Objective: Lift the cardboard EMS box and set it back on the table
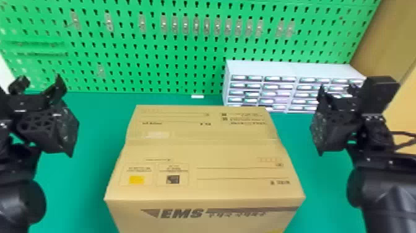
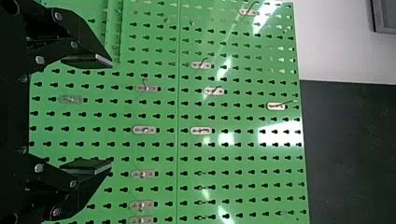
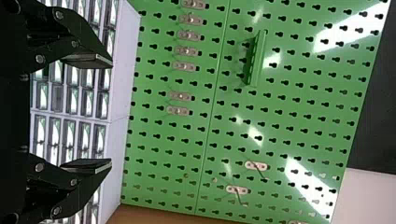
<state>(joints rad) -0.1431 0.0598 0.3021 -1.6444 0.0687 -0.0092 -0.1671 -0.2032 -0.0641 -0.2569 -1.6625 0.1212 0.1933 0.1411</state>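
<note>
The cardboard EMS box (image 1: 201,151) sits closed on the green table, its lettered side facing the robot. Left of it, apart from the cardboard, is my left gripper (image 1: 38,88); in its wrist view the left gripper (image 2: 112,114) is spread wide with nothing between the fingers. On the box's other side my right gripper (image 1: 339,93) is held, also not touching it. The right wrist view has the right gripper (image 3: 112,114) open and holding nothing.
A green pegboard (image 1: 173,49) with metal hooks stands behind the table (image 1: 93,124). A white cabinet of small drawers (image 1: 260,68) stands at the back right, beyond the box. A small white object (image 1: 197,96) lies near the pegboard's foot.
</note>
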